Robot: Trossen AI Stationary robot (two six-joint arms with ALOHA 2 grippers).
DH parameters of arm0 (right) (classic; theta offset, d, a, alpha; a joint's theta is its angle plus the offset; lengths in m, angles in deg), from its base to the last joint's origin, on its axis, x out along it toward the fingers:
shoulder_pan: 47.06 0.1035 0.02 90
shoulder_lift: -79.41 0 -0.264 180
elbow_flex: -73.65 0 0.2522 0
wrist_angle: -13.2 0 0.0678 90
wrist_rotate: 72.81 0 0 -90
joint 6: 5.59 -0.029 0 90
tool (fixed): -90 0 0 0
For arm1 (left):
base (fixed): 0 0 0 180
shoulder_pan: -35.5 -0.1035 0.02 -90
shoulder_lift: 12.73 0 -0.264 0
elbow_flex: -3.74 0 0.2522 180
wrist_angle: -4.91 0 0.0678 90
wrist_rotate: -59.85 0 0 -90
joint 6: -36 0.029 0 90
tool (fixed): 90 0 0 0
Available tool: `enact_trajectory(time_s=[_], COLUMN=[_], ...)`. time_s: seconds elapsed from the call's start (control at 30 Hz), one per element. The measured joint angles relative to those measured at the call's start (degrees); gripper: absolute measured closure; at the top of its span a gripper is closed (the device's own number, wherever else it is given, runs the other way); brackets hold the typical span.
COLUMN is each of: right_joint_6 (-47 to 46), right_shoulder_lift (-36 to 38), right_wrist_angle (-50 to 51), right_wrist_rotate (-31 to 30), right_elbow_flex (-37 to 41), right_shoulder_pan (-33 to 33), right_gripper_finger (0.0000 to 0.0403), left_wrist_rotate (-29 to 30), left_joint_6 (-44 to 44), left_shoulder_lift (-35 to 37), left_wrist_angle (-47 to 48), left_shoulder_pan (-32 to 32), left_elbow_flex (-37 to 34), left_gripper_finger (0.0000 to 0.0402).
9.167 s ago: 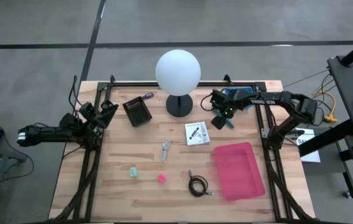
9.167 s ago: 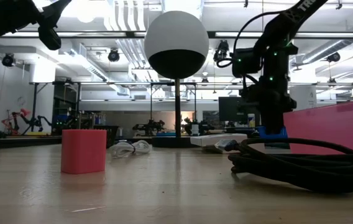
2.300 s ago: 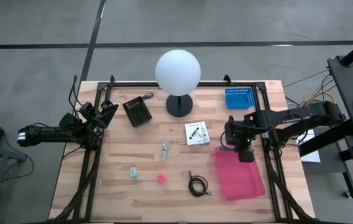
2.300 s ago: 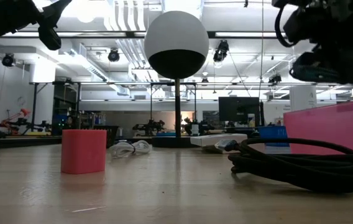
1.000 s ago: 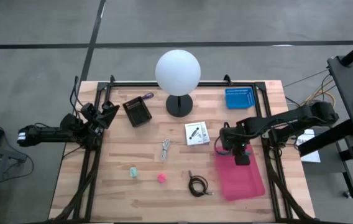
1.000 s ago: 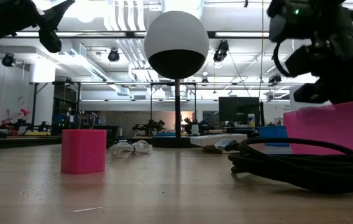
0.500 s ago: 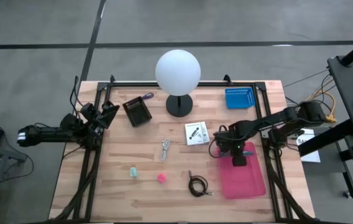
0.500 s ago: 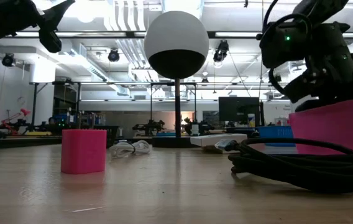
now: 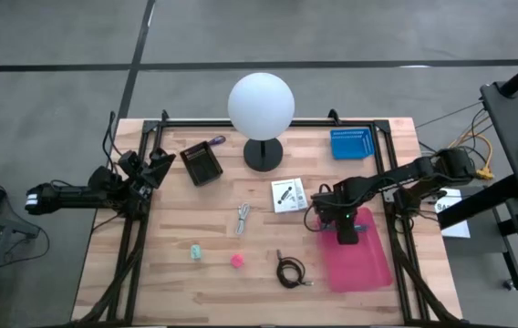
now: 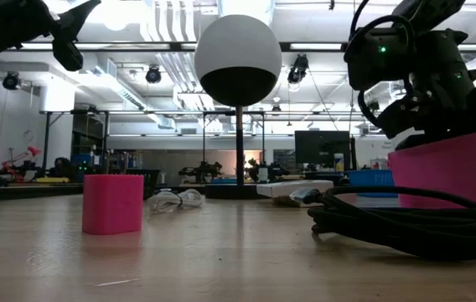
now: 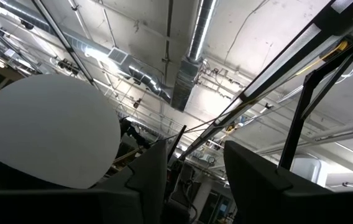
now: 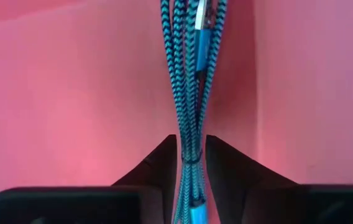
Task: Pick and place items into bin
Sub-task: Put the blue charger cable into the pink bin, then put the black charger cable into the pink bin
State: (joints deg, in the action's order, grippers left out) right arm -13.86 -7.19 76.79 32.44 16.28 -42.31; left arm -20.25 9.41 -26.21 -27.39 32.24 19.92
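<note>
Counter: pale wooden planks are seen from above, with grey floor around them; a workshop ceiling with pipes and lamps shows beyond in the low view.
Bin: the pink bin is found directly beneath the right gripper, at the bin's end nearest the white printed card.
Right fingers: a teal braided cable is seen running between them in the right wrist view, with pink bin wall on every side; the fingers sit close against it, and they are already loosening.
Left fingers: the left gripper is parked at the counter's left edge, fingers parted with nothing between them, pointed up at the white globe lamp.
Step in hand: release of the teal braided cable into the bin is judged to be under way.
Items outside the bin: the dark coiled cable, bundled white cable, pink block and green block lie well apart from the right fingers.
Next move: the fingers are to be spread fully, lifted straight out of the bin, then carried to the nearest loose item, probably the card or coiled cable.
</note>
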Motion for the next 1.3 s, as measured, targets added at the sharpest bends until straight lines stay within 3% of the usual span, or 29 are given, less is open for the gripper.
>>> enact_trajectory(time_s=[0.4, 0.57, 0.97, 1.1, 1.3], right_joint_6=[-8.5, -8.3, -8.2, -8.1, -8.7], right_shoulder_lift=[1.6, 3.9, 9.3, 9.6, 10.1], right_wrist_angle=[1.5, 4.2, 2.9, -1.1, -18.3], right_wrist_rotate=[1.1, 6.1, 5.8, 5.7, 2.3], right_elbow_flex=[-0.1, -1.8, -8.4, -11.0, -12.8], right_shoulder_pan=[0.0, 0.0, -0.1, -0.1, -0.1], right_gripper_finger=[0.0296, 0.0299, 0.0306, 0.0313, 0.0323], left_wrist_rotate=[0.0, 0.0, 0.0, 0.0, 0.0], left_joint_6=[0.0, 0.0, 0.0, 0.0, -0.1], left_shoulder_lift=[0.0, 0.0, 0.0, 0.0, 0.0], left_wrist_angle=[0.0, 0.0, 0.0, 0.0, 0.0], left_shoulder_pan=[0.0, 0.0, 0.0, 0.0, 0.0], left_elbow_flex=[0.0, 0.0, 0.0, 0.0, 0.0], left_gripper_finger=[0.0258, 0.0258, 0.0258, 0.0258, 0.0258])
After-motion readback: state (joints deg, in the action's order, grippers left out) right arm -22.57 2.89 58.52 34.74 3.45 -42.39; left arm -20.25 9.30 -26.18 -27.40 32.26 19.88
